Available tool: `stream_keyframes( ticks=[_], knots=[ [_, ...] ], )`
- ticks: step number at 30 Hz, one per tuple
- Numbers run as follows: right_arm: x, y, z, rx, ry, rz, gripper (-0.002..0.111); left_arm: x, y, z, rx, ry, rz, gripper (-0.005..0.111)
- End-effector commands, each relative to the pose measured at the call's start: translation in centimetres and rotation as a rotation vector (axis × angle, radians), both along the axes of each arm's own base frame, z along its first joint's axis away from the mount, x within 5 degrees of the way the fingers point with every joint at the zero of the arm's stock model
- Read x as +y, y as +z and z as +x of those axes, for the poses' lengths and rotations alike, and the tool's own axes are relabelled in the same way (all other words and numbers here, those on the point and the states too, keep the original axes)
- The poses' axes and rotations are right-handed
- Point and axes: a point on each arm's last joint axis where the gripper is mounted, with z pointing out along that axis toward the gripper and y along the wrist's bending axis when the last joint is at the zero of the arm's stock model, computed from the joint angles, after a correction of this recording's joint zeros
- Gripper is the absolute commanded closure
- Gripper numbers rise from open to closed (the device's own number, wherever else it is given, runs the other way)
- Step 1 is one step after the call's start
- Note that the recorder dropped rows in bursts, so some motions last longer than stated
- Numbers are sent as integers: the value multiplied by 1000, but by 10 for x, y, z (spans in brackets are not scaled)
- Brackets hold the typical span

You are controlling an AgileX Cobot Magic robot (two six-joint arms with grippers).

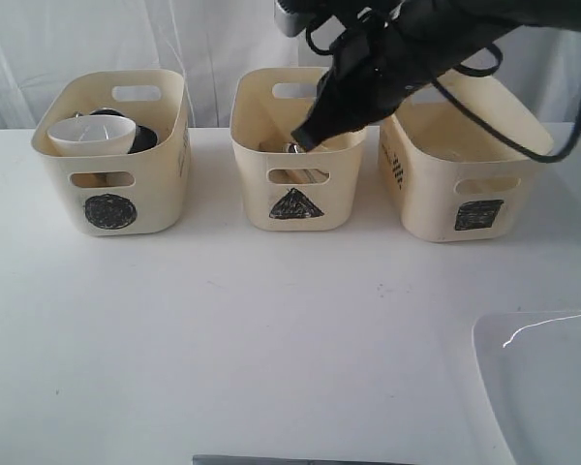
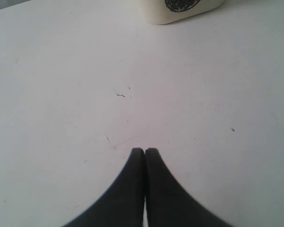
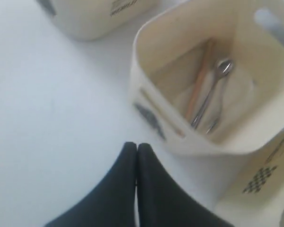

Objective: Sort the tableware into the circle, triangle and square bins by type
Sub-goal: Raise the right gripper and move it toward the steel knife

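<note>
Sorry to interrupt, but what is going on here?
A robot is sorting tableware into three marked bins. Its right claw, shut and empty, hangs by the triangle bin, which holds a spoon and a chopstick. The bowl sits in the circle bin. The plate lies on the table, and the left claw is shut and empty.

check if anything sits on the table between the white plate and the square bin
Nothing visible does: only table surface lies between the plate and the square bin. The right gripper, fingers shut, hangs over the triangle bin, off that path.
</note>
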Motion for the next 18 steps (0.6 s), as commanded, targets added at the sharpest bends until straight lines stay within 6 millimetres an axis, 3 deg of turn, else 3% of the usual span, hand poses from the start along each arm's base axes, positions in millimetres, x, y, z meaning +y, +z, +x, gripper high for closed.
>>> stream_keyframes(
  ticks=[1, 3, 5, 13, 18],
  knots=[
    [-6, -4, -31, 294, 63, -72, 108, 0, -1, 0, -1, 0, -8, 107],
    [-6, -12, -44, 435, 114, -139, 108, 0, -1, 0, -1, 0, -8, 107],
    [-1, -18, -47, 443, 130, -185, 108, 0, -1, 0, -1, 0, -8, 107],
    [33, -24, -92, 377, 162, -446, 108, 0, -1, 0, -1, 0, -8, 107],
    [38, -36, -81, 197, 12, -435, 108, 0, -1, 0, -1, 0, -8, 107]
  ],
)
